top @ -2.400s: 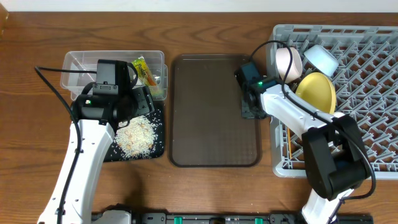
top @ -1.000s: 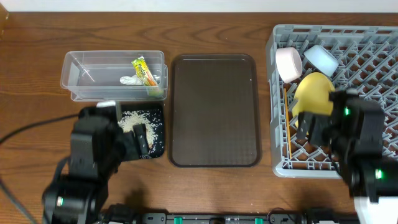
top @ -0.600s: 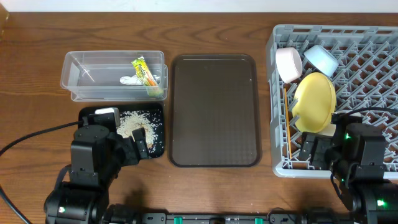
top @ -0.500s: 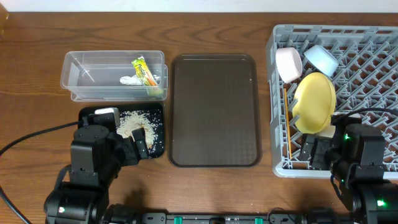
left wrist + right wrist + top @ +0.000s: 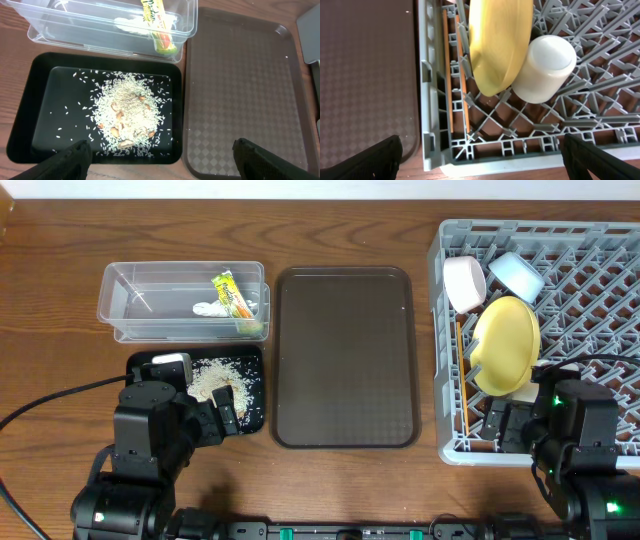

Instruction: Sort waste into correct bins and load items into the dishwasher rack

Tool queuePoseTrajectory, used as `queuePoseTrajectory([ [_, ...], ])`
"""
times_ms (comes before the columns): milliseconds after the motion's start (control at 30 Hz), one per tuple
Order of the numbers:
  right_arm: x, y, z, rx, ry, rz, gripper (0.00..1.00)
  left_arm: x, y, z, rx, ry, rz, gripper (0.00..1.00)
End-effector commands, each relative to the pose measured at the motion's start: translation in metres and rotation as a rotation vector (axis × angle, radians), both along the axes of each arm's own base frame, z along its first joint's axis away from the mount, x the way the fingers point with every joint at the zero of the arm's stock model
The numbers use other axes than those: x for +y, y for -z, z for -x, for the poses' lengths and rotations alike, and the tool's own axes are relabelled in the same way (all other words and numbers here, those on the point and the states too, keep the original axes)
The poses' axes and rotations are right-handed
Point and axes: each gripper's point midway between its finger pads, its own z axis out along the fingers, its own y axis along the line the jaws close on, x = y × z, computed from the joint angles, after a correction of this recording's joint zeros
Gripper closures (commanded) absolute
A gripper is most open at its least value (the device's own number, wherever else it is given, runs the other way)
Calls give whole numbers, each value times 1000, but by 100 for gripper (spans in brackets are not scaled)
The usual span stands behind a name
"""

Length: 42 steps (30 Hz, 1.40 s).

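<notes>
The clear tub (image 5: 150,300) holds the snack wrapper (image 5: 157,25) and the white tissue (image 5: 127,25). Rice scraps (image 5: 127,112) lie in the black tray (image 5: 50,100). In the grey rack (image 5: 600,310) stand the yellow plate (image 5: 505,345), a white bowl (image 5: 463,282) and a light blue bowl (image 5: 515,275). The pale cup (image 5: 543,67) lies by the plate, and the chopsticks (image 5: 462,90) run along the rack's left wall. My left gripper (image 5: 162,162) hangs open over the black tray's near edge, holding nothing. My right gripper (image 5: 480,157) is open and empty above the rack's near left corner.
A large brown serving tray (image 5: 345,355) lies between the bins and the rack, with nothing on it. Both arm bases crowd the table's near edge. Bare wooden table (image 5: 50,360) shows left of the bins.
Both arms drew back toward the table's near edge and then stopped. In the last half second nothing has moved.
</notes>
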Motion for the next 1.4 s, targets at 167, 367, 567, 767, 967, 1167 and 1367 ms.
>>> queuePoseTrajectory([
  [167,3,-34,-19,-323,-115,110,1,2,2,1,2,-1,-15,7],
  [367,5,-43,-21,-648,-107,107,1,2,2,1,2,-1,-14,7],
  [567,9,-36,-20,-864,-163,217,1,2,2,1,2,-1,-15,7],
  [767,12,3,-34,-875,-172,216,1,2,2,1,2,-1,-15,7],
  [967,28,41,-38,-811,-264,167,1,2,2,1,2,-1,-15,7],
  [1167,28,41,-39,-808,-261,168,1,2,2,1,2,-1,-15,6],
  [1367,28,41,-39,-808,-261,168,1,2,2,1,2,-1,-15,7],
])
